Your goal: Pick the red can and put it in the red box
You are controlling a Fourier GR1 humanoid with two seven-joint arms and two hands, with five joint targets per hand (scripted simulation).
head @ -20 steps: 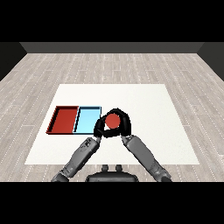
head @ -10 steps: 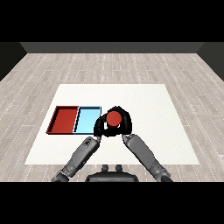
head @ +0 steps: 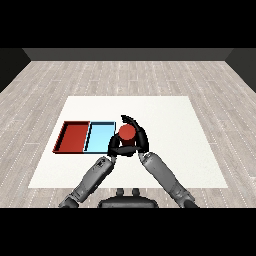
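Now seeing right hand (head: pixel 140 139) uncurling from red can (head: pixel 127 132), letting go of it just right of light blue tray (head: pixel 99 138). Can looking upright, red top showing. Left hand (head: pixel 114 148) holding can at its near-left side. Red tray (head: pixel 73 137) lying left of blue one, touching it, on white table (head: pixel 175 125).

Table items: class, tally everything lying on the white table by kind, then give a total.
Trays: 2, a red tray and a light blue tray
Cans: 1, a red can, with the right hand opening off it and the left hand holding it
Total: 3
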